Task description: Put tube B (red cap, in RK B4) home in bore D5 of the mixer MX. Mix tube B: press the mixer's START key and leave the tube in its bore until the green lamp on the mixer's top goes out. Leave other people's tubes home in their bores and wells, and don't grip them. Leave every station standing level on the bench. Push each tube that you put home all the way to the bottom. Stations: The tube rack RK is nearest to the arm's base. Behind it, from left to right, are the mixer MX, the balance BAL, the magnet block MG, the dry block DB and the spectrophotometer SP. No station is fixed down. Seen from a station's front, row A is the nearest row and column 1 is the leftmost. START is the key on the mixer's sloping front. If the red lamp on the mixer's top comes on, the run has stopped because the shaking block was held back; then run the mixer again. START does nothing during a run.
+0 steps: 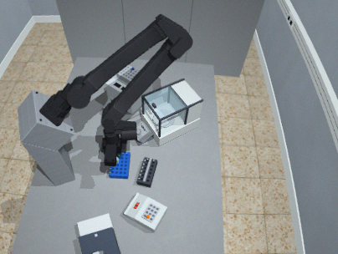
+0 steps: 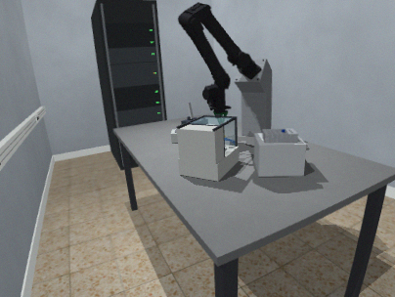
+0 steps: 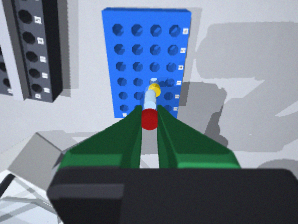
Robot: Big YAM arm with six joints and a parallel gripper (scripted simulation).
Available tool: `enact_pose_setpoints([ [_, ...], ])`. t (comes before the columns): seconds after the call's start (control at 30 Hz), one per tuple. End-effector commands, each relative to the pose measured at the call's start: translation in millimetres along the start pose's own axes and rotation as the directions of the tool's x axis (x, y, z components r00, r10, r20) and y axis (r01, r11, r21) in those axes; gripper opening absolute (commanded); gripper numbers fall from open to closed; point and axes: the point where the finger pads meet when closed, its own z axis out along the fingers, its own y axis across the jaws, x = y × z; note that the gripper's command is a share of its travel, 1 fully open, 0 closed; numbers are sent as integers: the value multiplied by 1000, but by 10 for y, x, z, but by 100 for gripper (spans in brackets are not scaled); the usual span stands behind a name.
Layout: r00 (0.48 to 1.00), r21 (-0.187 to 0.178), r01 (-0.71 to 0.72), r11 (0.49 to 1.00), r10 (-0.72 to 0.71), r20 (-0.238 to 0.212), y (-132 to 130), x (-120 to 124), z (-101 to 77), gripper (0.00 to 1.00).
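Green fingers clamped narrow on the red-capped clear tube (image 3: 149,119), gripping just below the cap. Tube hangs over the blue plastic tube rack (image 3: 127,70), directly ahead of the fingers. Yellow-capped tube (image 3: 155,89) sits just beyond it. Black slotted block (image 3: 37,50) ahead-left on the grey tabletop (image 3: 240,80).

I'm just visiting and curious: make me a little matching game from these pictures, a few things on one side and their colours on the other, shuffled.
Things:
1. tube rack
2. gripper fingers
3. cap of the held tube
4. cap on the neighbouring tube

Colours:
a. yellow
b. blue
c. red
d. green

Pairs: 1-b, 2-d, 3-c, 4-a
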Motion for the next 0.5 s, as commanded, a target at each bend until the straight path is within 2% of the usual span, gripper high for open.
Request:
enact_pose_setpoints([
  [0.0,1000,18,-1,1000,1,13,-133,-22,-184,9],
  [0.33,1000,15,-1,1000,0,12,-131,-20,-305,9],
  [0.37,1000,-6,8,1000,-8,11,-5,-31,-271,9],
  [0.47,1000,14,0,1000,0,12,-130,-19,-365,9],
])
